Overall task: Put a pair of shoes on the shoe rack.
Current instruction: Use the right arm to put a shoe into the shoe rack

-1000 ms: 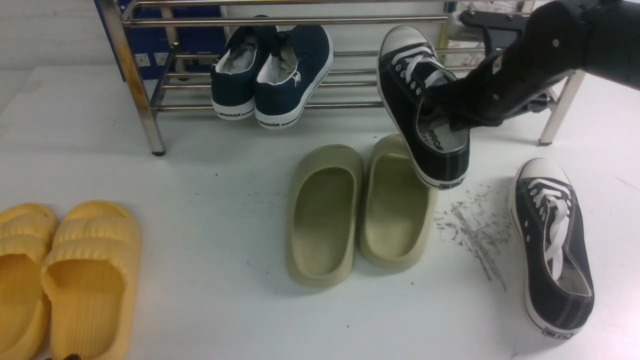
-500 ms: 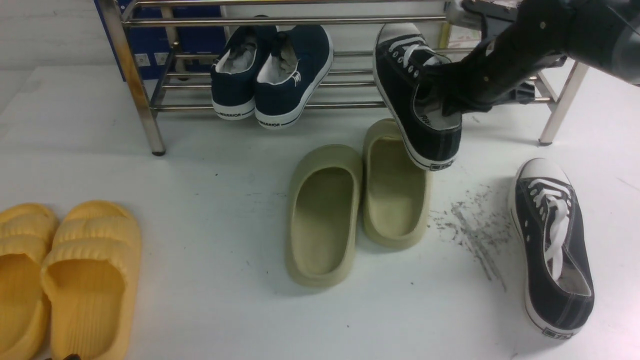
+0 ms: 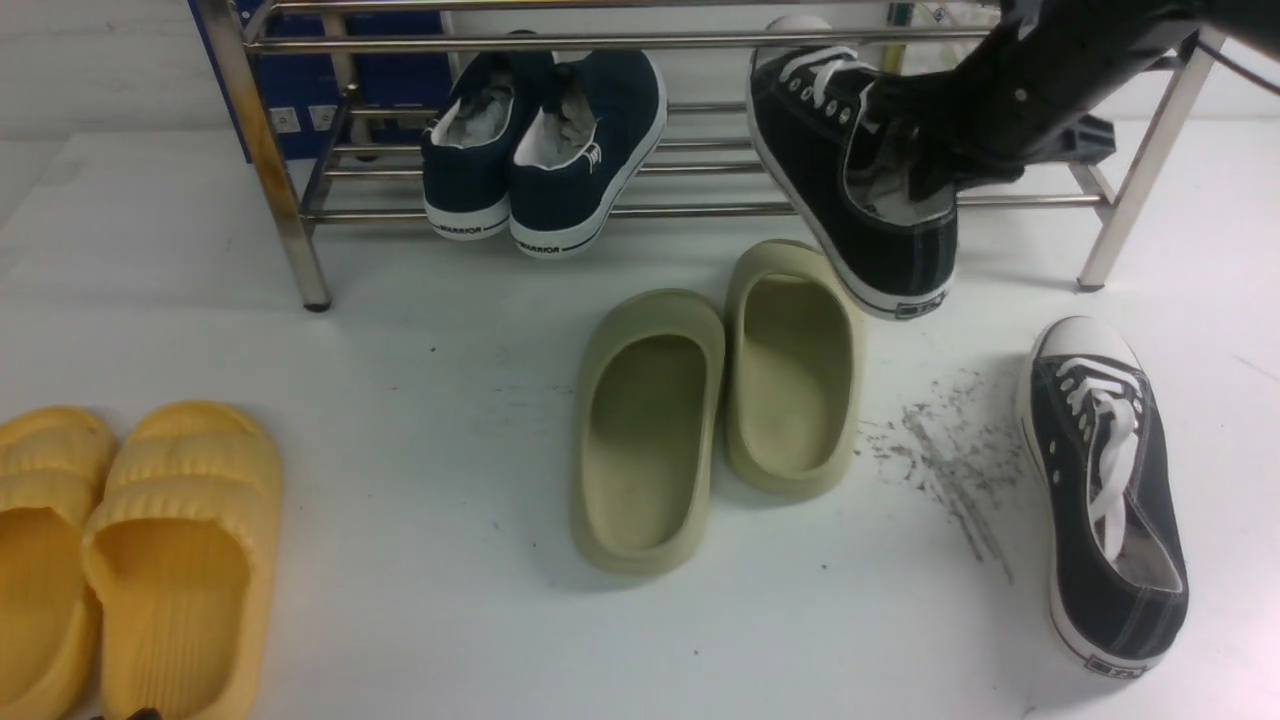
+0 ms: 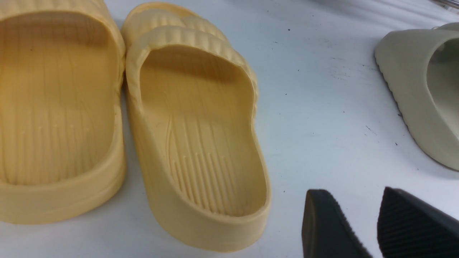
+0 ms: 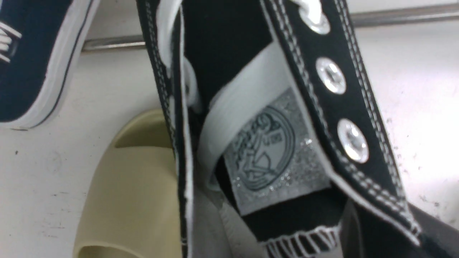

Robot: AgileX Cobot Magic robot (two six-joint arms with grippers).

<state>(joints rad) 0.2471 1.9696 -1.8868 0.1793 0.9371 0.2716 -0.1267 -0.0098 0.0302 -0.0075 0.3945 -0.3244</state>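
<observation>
- Right claw point(image 3: 915, 165) pinches the side of the black canvas sneaker point(image 3: 850, 160), toe slanting into the steel shoe rack point(image 3: 640, 210), heel overhanging its front bar.
- Its mate point(image 3: 1105, 490) lies on the white surface, nearer the right arm.

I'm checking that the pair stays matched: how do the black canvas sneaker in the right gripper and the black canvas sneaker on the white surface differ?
The black canvas sneaker in the right gripper is held aloft by the rack, while the grounded black canvas sneaker rests on the white surface. The gripped one's toe points forward and clearly left; the grounded one's toe points forward, only slightly left. Both have white laces, toe caps and soles.
</observation>
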